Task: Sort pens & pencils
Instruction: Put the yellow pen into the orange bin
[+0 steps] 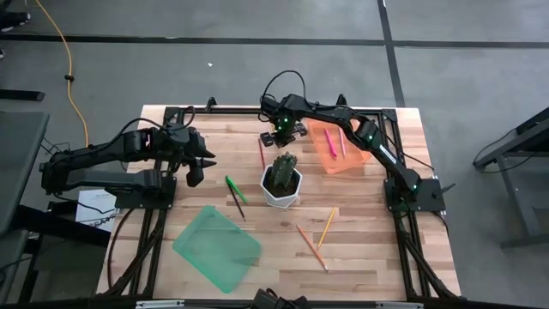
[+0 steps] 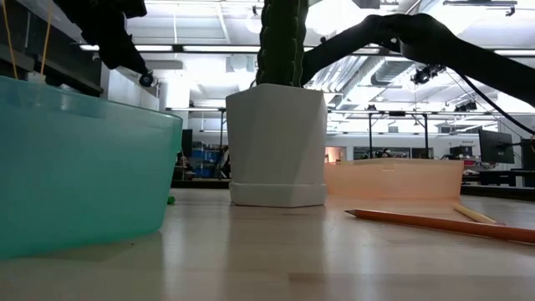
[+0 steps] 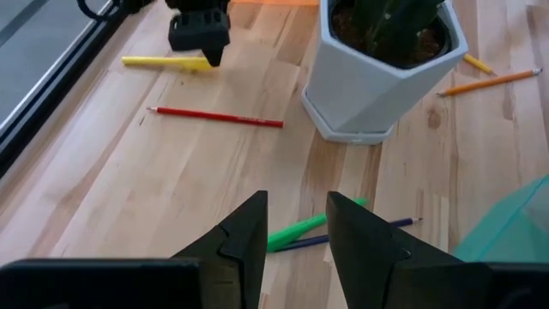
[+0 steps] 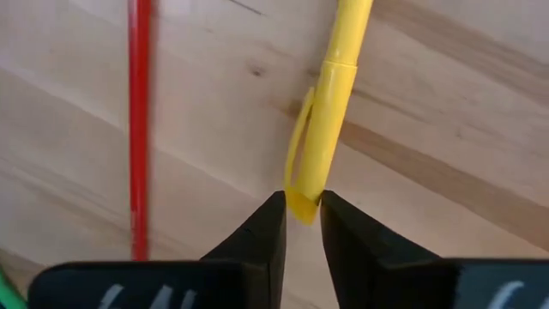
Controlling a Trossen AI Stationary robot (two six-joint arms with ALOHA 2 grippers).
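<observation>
wooden table (image 1: 369, 249), grey floor (image 1: 463, 77) around

I'm working in what looks like a lab or open workshop hall. Past the butcher-block worktop (image 1: 360, 249) on its black frame, I see a grey concrete floor (image 1: 214, 77) marked with dark tape lines and a yellow cable (image 1: 70, 77) trailing across it. Looking level, there are bright ceiling light strips (image 2: 209, 25), exposed pipework and monitors (image 2: 493, 146) on distant benches.
</observation>
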